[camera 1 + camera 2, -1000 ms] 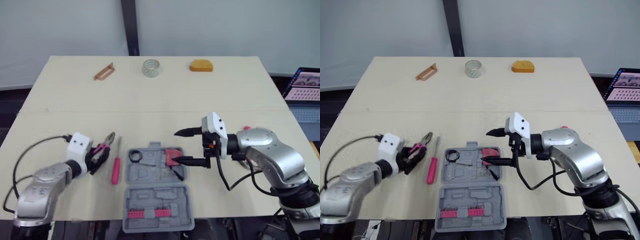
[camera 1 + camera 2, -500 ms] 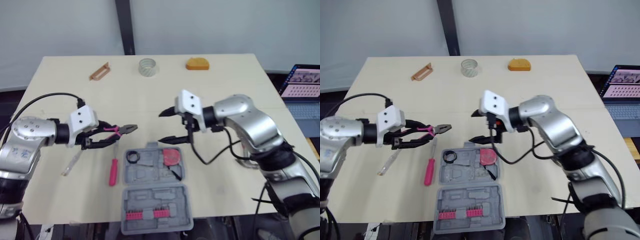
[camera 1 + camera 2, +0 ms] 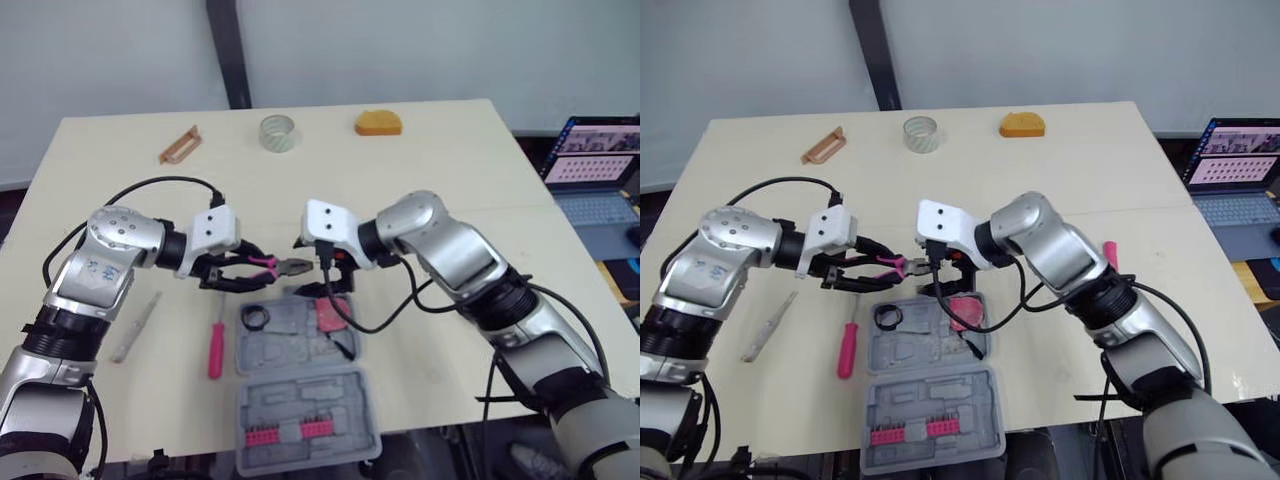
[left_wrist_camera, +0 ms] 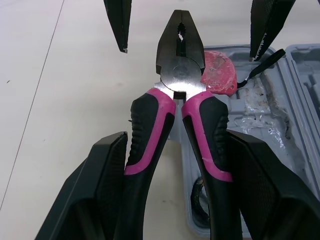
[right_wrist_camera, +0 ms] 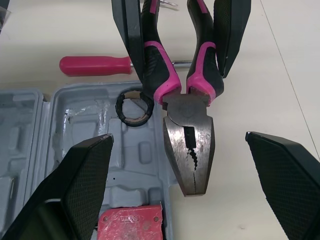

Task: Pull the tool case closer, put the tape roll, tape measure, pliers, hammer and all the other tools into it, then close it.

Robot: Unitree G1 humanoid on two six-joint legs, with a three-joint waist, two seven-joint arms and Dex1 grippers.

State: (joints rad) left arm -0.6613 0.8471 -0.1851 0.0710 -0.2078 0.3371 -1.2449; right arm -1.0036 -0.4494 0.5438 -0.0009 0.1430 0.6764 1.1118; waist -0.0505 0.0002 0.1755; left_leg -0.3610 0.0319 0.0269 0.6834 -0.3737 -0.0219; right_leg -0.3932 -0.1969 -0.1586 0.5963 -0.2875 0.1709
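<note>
While the left tool (image 3: 240,272) grips one pliers (image 4: 178,65), one screwdriver (image 3: 215,350) lies nearby.

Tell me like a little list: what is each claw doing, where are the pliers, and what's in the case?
left claw: shut on the pink handles of the pliers
right claw: open, one finger on each side of the pliers' head, not touching it
pliers: held above the table, by the case
case: open, lying flat
in case: red tape measure, black ring
on table: pink screwdriver beside the case, clear tape roll at the far side
</note>
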